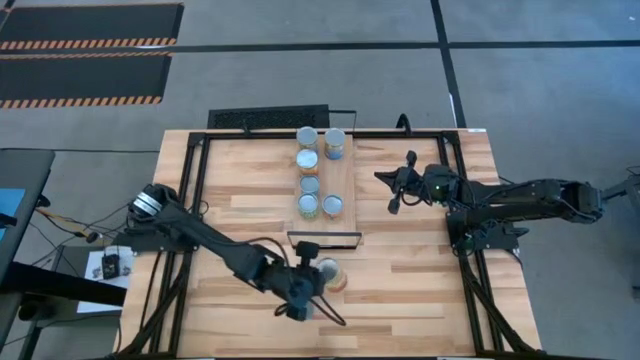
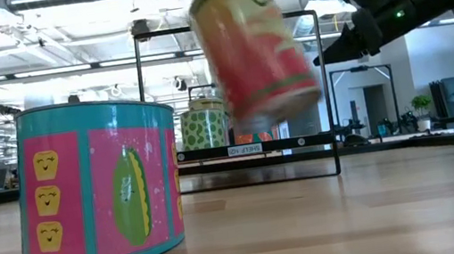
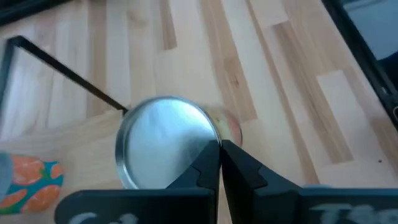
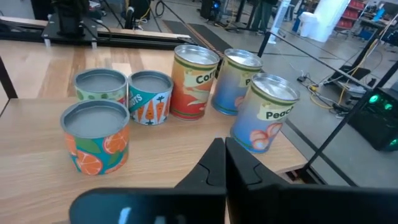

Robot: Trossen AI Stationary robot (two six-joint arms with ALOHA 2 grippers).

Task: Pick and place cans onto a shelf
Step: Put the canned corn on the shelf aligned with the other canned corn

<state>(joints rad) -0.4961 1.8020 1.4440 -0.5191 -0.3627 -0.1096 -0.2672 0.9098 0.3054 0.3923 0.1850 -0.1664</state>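
Note:
Six cans (image 1: pixel 318 170) stand upright in two rows on the shelf (image 1: pixel 345 180) at the table's middle; the right wrist view shows them too, the can (image 4: pixel 264 115) with oranges nearest. Near the front edge, my left gripper (image 1: pixel 316 283) is shut on a seventh can (image 2: pixel 251 47) with a cream-and-red label and a silvery top (image 3: pixel 165 146). A pink-and-teal can (image 2: pixel 96 187) stands on its base on the table, close to the low camera. My right gripper (image 4: pixel 224 152) hangs shut above the table, right of the shelf, and touches nothing. My left gripper has the can by the rim of its top (image 3: pixel 214 138), with the two fingers (image 3: pixel 245 165) closed side by side there. They come slanting down from above. The can hangs below them, tilted and clear of the table (image 2: pixel 331 219).
A thin black frame (image 2: pixel 244 151) rims the shelf's near end, just beyond the held can. Black rails (image 1: pixel 195 190) run along the table's left and right sides. A teal can with oranges (image 3: pixel 28 180) shows at the edge of the left wrist view. Bare tabletop lies at the front right (image 1: pixel 420 300).

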